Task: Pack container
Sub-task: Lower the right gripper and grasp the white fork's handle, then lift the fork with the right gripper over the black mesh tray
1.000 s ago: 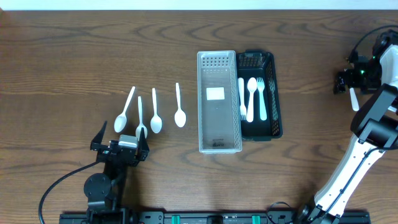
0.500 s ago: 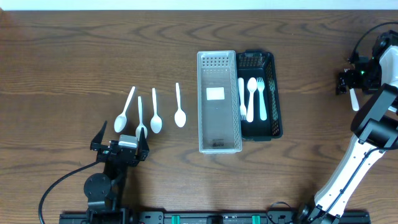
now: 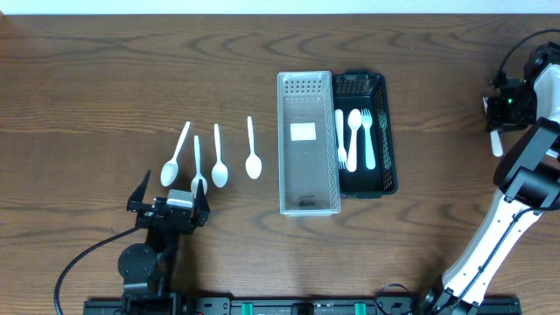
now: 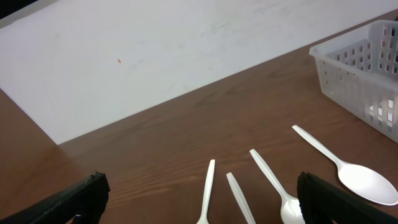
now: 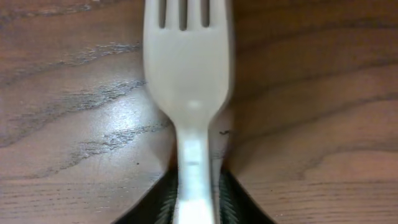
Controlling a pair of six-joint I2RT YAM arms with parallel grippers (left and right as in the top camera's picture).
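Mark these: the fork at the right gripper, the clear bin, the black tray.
fork [image 5: 186, 81], right wrist view, head below the tines.
clear bin [image 3: 308, 171], overhead view, bare floor.
black tray [image 3: 359, 86], overhead view, bare far end.

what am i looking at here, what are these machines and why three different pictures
Two robot arms work at a wooden table. One picture looks down from above; the other two come from cameras on each wrist. On the table lie four white spoons, a clear tray and a black tray holding white cutlery. The left pincer stands open near the spoons, holding nothing. The right pincer, far right, is closed on the handle of a white fork.
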